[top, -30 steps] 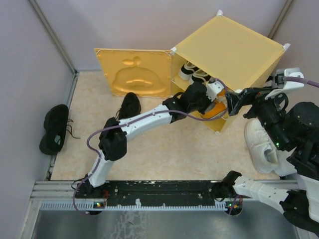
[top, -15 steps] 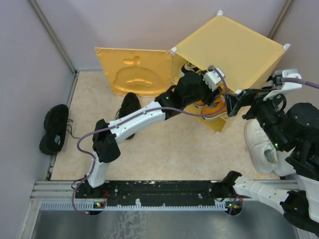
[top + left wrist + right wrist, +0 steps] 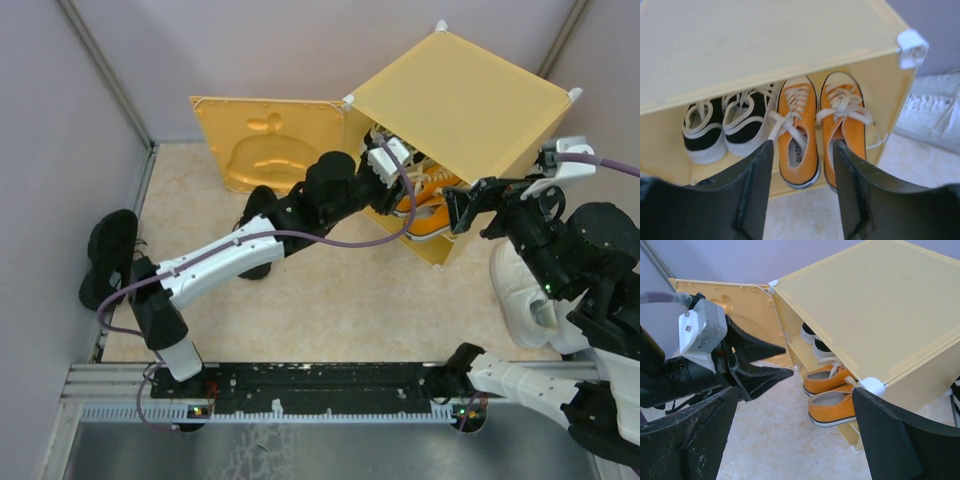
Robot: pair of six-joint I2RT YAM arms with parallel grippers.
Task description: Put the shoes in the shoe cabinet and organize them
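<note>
The yellow shoe cabinet (image 3: 460, 95) stands at the back right with its door (image 3: 268, 145) swung open to the left. Inside, two orange shoes (image 3: 797, 137) sit heels outward, and next to them two black-and-white shoes (image 3: 725, 127). My left gripper (image 3: 804, 195) hovers just in front of the opening, open and empty, also seen from above (image 3: 398, 188). An all-black shoe (image 3: 262, 212) lies on the floor under the left arm, partly hidden. More black shoe (image 3: 110, 258) lies far left. My right gripper (image 3: 790, 440) is open and empty by the cabinet's front right corner.
A cream-white pair (image 3: 520, 290) lies on the floor right of the cabinet, under the right arm. Grey walls close in left and back. The left arm's purple cable (image 3: 330, 240) loops in front of the cabinet opening.
The left gripper opened and drew back up and to the left out of the cabinet, leaving the orange shoes inside. The right arm barely moved.
</note>
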